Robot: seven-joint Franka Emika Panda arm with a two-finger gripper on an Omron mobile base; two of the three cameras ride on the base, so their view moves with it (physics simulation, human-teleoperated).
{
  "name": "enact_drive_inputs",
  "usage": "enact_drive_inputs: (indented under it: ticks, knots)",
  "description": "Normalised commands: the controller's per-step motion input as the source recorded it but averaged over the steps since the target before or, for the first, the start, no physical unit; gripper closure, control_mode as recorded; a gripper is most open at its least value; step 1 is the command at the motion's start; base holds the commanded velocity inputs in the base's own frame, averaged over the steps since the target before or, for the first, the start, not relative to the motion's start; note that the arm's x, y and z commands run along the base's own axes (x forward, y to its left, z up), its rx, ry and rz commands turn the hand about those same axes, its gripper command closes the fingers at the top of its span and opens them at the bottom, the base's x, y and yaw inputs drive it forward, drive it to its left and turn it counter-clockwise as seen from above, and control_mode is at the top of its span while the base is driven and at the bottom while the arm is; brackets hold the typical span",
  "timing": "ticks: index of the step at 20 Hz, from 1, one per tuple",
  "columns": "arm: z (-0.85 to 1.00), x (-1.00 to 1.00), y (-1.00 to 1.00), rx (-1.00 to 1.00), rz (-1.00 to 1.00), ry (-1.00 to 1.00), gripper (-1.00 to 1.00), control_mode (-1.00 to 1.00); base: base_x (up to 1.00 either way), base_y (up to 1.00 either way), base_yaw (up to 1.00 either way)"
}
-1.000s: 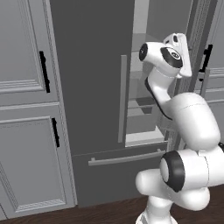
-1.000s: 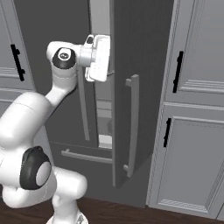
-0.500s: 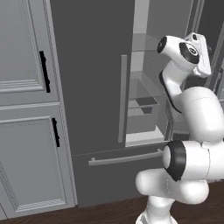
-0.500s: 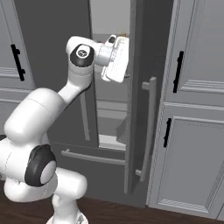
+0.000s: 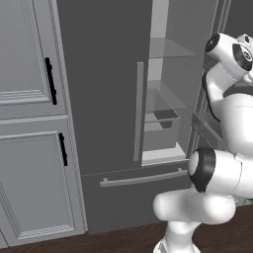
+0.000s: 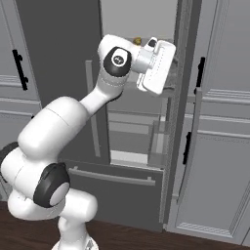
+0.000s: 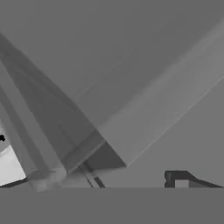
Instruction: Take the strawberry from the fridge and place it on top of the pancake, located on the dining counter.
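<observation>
**Right fridge door swings wider as the arm reaches in**

The right door (image 6: 188, 97) of the fridge (image 5: 108, 99) now stands far more open than a second ago, when it showed only a narrow gap. The pale interior (image 5: 163, 128), with its glass shelves (image 5: 165, 49) and lower bins, is now exposed in both base views. The arm's hand (image 6: 156, 66) has moved rightward and higher, from the edge of the right door to the opened compartment at upper-shelf level. A small tan-orange item (image 6: 138, 41) has come into sight just above the wrist.

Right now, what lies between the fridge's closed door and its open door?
Inside the fridge: glass shelves and bins, seen in the left base view.
</observation>
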Motion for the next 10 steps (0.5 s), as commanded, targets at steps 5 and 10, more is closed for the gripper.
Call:
enact_drive_inputs:
  ticks: [5, 10]
  knots:
    - [0.00, -0.20, 0.79, -0.17, 0.03, -0.04, -1.00, -1.00, 0.00, 0.00, 0.00]
    - [-0.09, 0.04, 1.00, -0.11, -0.06, -0.22, -1.00, -1.00, 0.00, 0.00, 0.00]
